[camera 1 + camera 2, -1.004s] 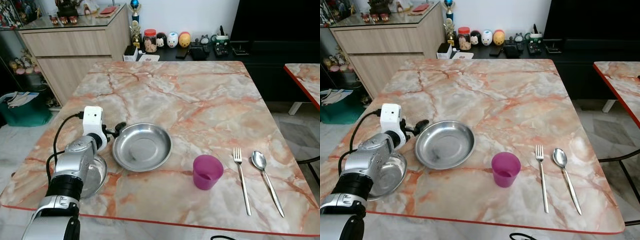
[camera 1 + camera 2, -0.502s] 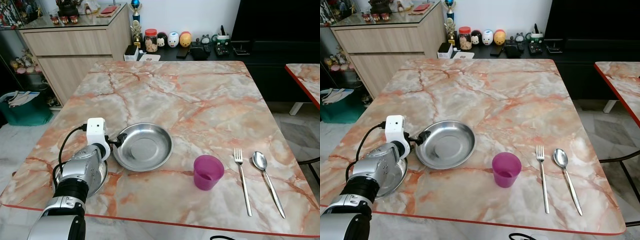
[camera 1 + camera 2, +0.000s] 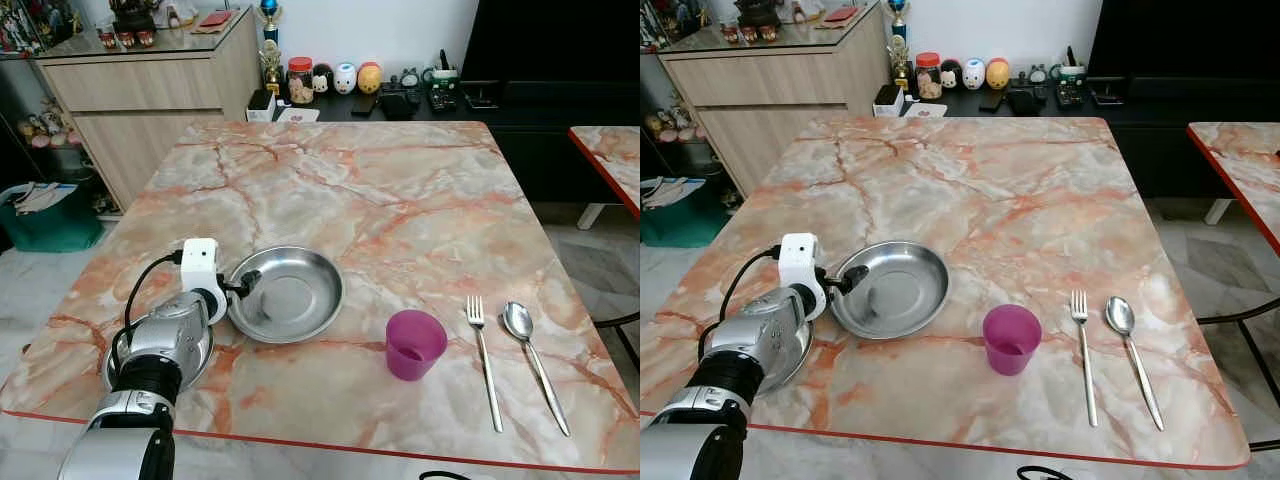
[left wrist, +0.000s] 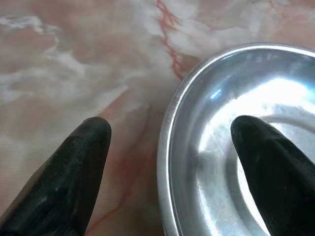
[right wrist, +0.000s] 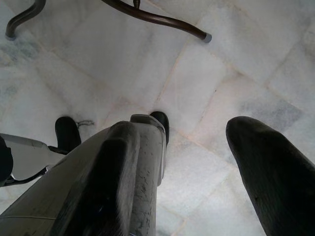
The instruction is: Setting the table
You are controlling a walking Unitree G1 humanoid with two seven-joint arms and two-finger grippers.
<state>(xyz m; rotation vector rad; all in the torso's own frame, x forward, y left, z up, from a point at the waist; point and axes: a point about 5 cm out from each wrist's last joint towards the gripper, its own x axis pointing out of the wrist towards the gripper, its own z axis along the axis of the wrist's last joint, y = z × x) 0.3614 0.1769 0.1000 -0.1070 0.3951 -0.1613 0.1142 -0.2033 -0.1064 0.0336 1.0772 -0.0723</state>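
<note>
Marble dining table (image 3: 420, 190), pink-veined, red trim along its near edge, carries the whole setting. Nearest, at the near left corner, a small steel bowl (image 3: 195, 352) sits partly under the left arm. Near right: a steel fork (image 3: 483, 358) and spoon (image 3: 532, 359) lie side by side, apart, handles toward the near edge. A purple plastic cup (image 3: 415, 344) stands upright between them and the plate, just left of the fork.

Left gripper (image 4: 170, 142) is spread wide and straddles the left rim of the steel plate (image 3: 287, 294): in the left wrist view one finger is over the marble outside the rim, the other over the plate's inside. No pinch yet; whether the fingers touch the metal cannot be told. The plate lies flat, left of the table's middle, close beside the small bowl.

Right gripper (image 5: 197, 162) hangs idle over the floor, fingers apart.

Risk, as judged: closing on a thin sloped steel rim may let it slip or tilt the plate; a drag could knock the bowl or scrape the marble.

Farther: open marble to the far edge, then a dark shelf of jars and figurines (image 3: 340, 78), and a wooden cabinet (image 3: 150, 90) far left.
</note>
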